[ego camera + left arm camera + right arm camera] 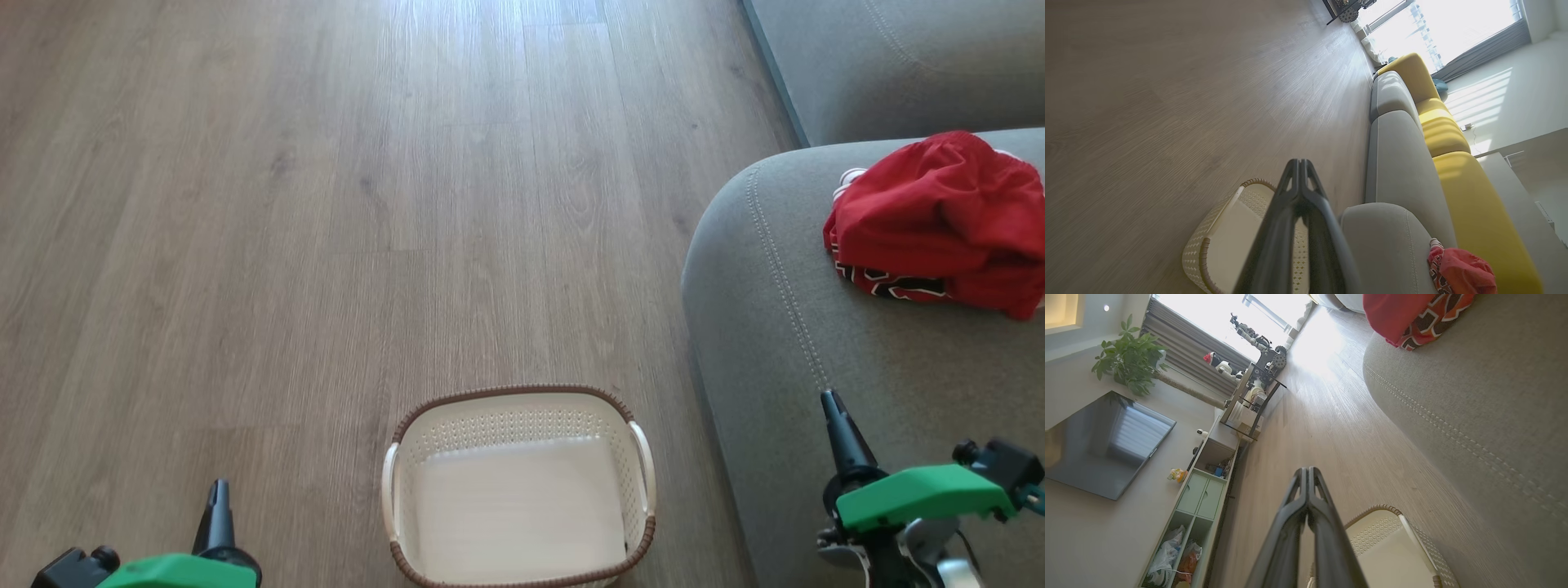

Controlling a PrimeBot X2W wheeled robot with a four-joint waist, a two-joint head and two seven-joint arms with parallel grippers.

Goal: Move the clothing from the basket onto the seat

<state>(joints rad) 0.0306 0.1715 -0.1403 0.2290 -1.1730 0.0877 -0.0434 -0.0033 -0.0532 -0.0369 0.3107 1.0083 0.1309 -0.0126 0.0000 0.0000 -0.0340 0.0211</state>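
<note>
Soft red clothing (939, 220) on stitched grey seat (784, 343). Holey basket (514, 393), wide floor (326, 204) around. My left gripper (219, 490), right gripper (831, 404) pinched together.

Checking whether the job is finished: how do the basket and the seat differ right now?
The basket is empty, its cream bottom bare; the seat carries the red clothing. The basket is small, perforated plastic on the wood floor; the seat is a large grey fabric cushion with a stitched seam. Both have rounded corners.
</note>
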